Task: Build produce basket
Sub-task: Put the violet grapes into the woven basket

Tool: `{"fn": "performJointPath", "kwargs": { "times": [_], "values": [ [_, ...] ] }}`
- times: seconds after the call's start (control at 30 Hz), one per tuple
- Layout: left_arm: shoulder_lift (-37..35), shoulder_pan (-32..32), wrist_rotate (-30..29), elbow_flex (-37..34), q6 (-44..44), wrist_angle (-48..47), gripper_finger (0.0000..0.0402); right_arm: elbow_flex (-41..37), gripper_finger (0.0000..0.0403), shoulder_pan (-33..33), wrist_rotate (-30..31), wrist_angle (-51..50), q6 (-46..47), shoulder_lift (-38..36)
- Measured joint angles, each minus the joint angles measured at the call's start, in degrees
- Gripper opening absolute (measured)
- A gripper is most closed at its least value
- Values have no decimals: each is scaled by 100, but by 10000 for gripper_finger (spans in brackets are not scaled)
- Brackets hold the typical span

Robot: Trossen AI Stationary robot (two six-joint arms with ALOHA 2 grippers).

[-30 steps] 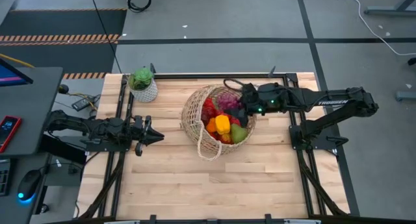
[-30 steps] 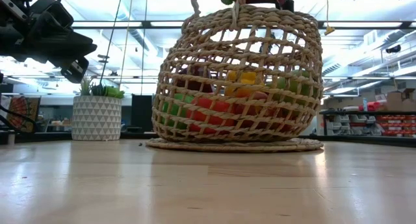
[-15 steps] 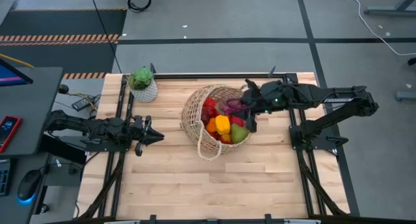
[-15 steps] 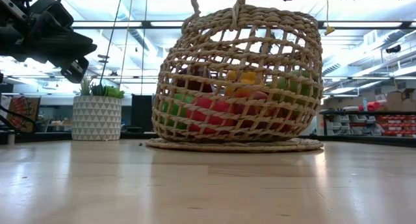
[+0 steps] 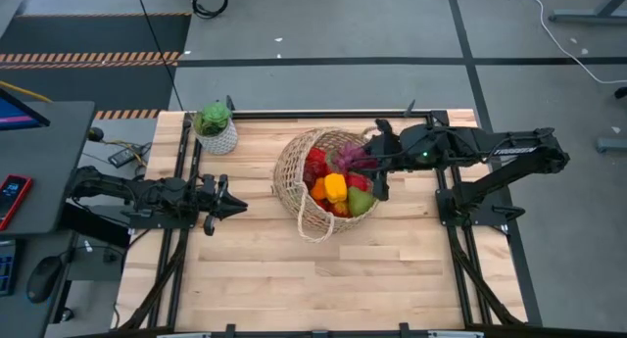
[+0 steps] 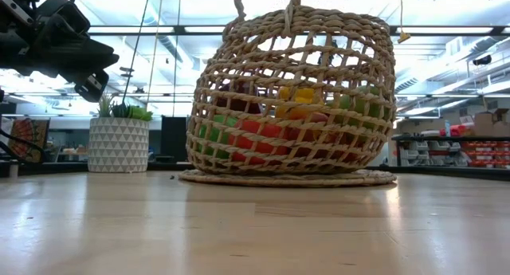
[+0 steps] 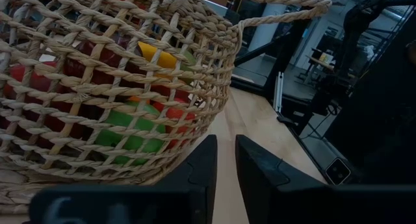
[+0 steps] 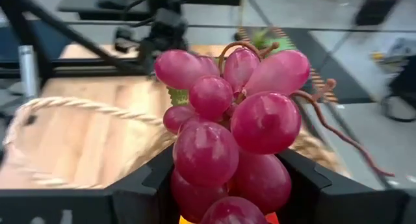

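Right gripper (image 5: 364, 164), clamped on the grapes (image 8: 231, 143), has risen a little over the basket (image 5: 291, 171), near its right rim. Basket of produce (image 5: 336, 189): desk centre, nearer the far edge. Left gripper (image 5: 238, 207): slightly open, empty, near the left edge.

Potted plant on my bench

I see a small white pot (image 5: 217, 137) with a green plant on the wooden bench's (image 5: 294, 279) far-left corner, standing upright.

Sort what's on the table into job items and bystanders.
Job items: basket; grapes held in the right claw; yellow pepper; green pear; red apples.
Bystanders: potted plant; left claw, slightly open, off to the side.
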Motion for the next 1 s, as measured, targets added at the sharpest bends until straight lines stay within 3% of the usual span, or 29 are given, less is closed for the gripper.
{"fn": "performJointPath", "kwargs": {
  "times": [0.27,0.57,0.67,0.87,1.0],
  "values": [
    [0,0,0,0,0,-1,59,699,190,92,944,-679,-579,35],
    [0,0,1,0,-1,0,60,1008,190,509,1141,-575,-4014,31],
    [0,0,2,0,-1,-1,57,1008,190,584,1175,-537,-4661,33],
    [0,0,1,0,0,0,56,909,190,567,1184,-489,-4174,74],
    [0,0,0,0,-2,-1,60,640,190,368,707,-507,-3360,244]
  ]
}}
